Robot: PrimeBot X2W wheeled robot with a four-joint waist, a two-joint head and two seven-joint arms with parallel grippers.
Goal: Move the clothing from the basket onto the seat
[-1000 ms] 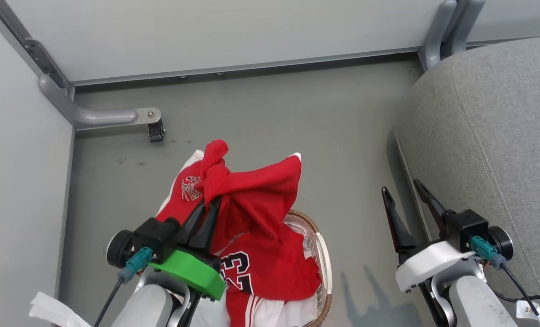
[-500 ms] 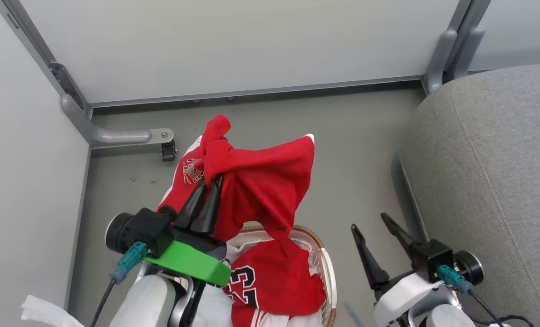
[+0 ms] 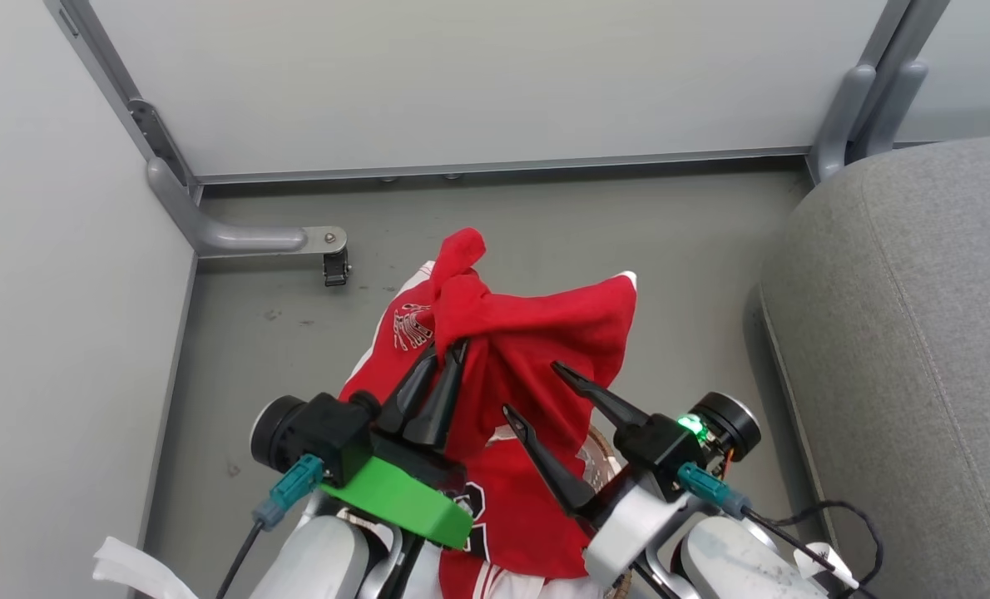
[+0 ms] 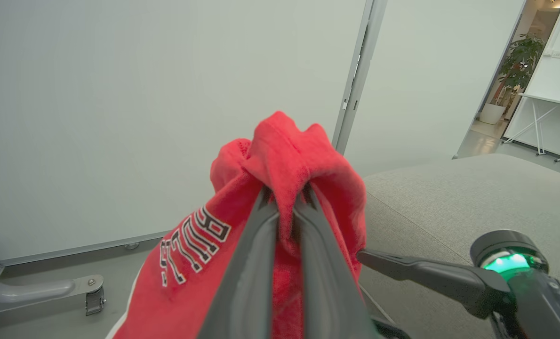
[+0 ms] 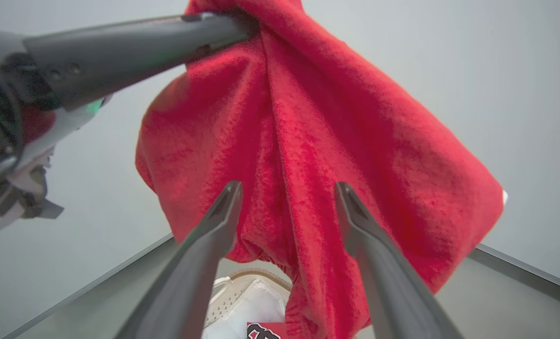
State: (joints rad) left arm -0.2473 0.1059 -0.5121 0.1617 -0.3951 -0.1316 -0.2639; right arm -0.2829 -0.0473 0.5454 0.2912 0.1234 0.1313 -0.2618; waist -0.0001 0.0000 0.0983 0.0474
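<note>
A red garment of the clothing [image 3: 545, 333] hangs bunched above the basket, and my left gripper [image 3: 449, 348] is shut on its upper fold. The left wrist view shows the fingertips [image 4: 287, 197] pinching the cloth, white lettering just below. My right gripper [image 3: 531, 388] stands open right beside the hanging cloth; in its wrist view the red cloth [image 5: 332, 117] hangs just ahead of the spread right gripper [image 5: 287, 186]. A second red garment [image 3: 528, 516] with black-and-white numerals lies in the basket [image 5: 242, 282], whose brown rim [image 3: 599, 449] peeks out. The grey seat [image 3: 919, 349] is to the right.
Pale partition walls close the back and left. A metal foot with a small caster [image 3: 329, 254] sits on the grey floor at back left. A white strip sticks out by the left arm at lower left. A black cable [image 3: 836, 516] trails by the right arm near the seat's edge.
The head camera has shifted. My right gripper has swung left from beside the seat to the hanging garment, still open. My left gripper keeps its grip on the lifted red garment.
</note>
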